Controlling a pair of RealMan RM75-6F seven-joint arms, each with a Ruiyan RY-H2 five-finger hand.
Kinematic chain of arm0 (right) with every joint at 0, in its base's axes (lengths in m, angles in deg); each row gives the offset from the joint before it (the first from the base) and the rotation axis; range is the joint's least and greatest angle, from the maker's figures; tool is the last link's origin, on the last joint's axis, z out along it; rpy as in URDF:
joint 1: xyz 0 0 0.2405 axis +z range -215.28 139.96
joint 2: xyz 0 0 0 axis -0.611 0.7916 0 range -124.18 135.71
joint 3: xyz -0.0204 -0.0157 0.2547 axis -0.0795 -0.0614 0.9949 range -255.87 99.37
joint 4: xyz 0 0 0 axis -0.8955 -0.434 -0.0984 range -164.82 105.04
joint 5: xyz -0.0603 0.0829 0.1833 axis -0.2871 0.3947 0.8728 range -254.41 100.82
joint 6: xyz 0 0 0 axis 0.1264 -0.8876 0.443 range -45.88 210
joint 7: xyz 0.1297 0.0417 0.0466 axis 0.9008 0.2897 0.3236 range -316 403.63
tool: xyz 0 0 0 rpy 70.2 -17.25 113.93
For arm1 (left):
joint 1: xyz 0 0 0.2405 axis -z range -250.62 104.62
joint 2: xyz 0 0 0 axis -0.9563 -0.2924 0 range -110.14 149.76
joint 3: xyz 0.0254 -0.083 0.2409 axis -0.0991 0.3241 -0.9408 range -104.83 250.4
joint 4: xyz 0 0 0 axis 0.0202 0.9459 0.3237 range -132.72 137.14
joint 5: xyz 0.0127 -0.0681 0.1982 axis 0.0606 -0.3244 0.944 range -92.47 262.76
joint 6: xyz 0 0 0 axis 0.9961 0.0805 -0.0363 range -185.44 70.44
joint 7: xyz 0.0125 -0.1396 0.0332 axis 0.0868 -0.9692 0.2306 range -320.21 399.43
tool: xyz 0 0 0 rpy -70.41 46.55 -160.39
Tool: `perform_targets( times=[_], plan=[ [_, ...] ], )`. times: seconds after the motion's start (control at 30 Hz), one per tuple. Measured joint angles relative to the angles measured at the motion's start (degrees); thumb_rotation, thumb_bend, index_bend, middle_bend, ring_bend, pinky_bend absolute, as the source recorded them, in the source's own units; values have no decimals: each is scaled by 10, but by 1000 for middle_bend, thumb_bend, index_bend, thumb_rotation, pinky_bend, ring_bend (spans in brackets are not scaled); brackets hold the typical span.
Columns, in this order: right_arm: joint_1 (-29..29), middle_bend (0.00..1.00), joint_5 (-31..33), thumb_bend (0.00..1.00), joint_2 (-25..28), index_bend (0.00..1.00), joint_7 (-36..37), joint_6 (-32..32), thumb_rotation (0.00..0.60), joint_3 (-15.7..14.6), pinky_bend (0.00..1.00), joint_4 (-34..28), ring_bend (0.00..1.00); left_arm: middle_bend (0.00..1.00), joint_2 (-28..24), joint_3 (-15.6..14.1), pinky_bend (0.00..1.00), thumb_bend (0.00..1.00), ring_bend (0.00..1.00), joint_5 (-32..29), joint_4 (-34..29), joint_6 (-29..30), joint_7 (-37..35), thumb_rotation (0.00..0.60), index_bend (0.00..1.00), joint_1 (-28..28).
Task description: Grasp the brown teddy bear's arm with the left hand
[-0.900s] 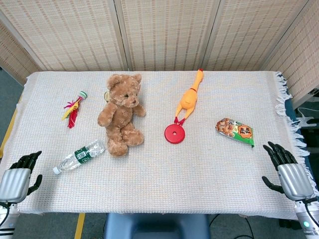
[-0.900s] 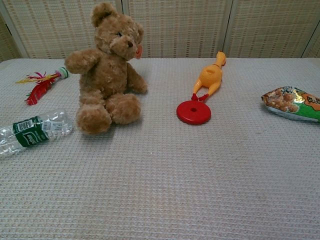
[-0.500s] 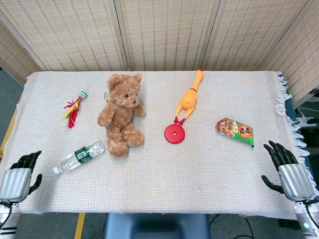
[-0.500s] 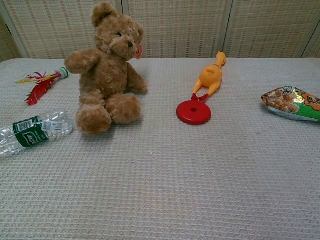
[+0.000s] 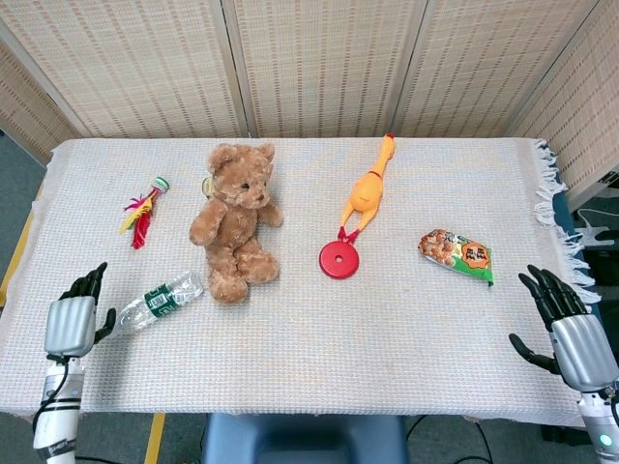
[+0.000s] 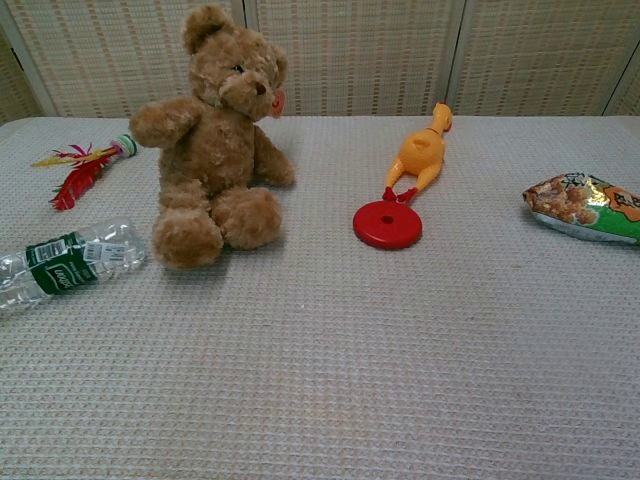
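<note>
The brown teddy bear (image 5: 234, 220) (image 6: 217, 140) sits upright on the left half of the table, one arm (image 5: 207, 226) (image 6: 166, 120) stretched toward the left side. My left hand (image 5: 75, 315) hovers open at the table's front left, just left of a lying bottle and well short of the bear. At the front right edge, my right hand (image 5: 566, 321) is open, fingers spread, holding nothing. Neither hand shows in the chest view.
A plastic water bottle (image 5: 155, 302) (image 6: 62, 261) lies between my left hand and the bear. A feather toy (image 5: 143, 210), a rubber chicken (image 5: 366, 193) with a red disc (image 5: 338, 259), and a snack bag (image 5: 456, 254) also lie on the white cloth (image 5: 319, 338).
My left hand has moved in toward the bottle from the table's front left corner. The right hand shifted slightly to the right. The objects stayed put.
</note>
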Motion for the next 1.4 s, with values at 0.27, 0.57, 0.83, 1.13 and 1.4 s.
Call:
perform_targets(
  times=[0.27, 0.57, 0.83, 1.13, 1.4],
  plan=[
    [10, 0, -3, 152, 17, 0, 39, -16, 600, -6, 141, -3, 0, 126, 108, 72, 379, 424, 187, -62, 94, -40, 6, 600, 0, 85],
    [17, 0, -7, 152, 30, 0, 57, -32, 600, -15, 141, -7, 0, 131, 195, 131, 353, 421, 187, -120, 227, -71, -1, 600, 7, 162],
    [21, 0, -2, 152, 31, 0, 56, -42, 600, -16, 141, -9, 0, 152, 235, 181, 352, 415, 195, -174, 254, -94, -18, 600, 46, 215],
    [24, 0, 0, 152, 34, 0, 58, -49, 600, -19, 141, -12, 0, 195, 233, 214, 369, 403, 221, -233, 183, -96, -2, 600, 109, 238],
    [28, 0, 3, 152, 35, 0, 57, -58, 600, -20, 142, -14, 0, 268, 244, 235, 405, 390, 271, -257, 176, -76, -9, 600, 206, 263]
  ],
)
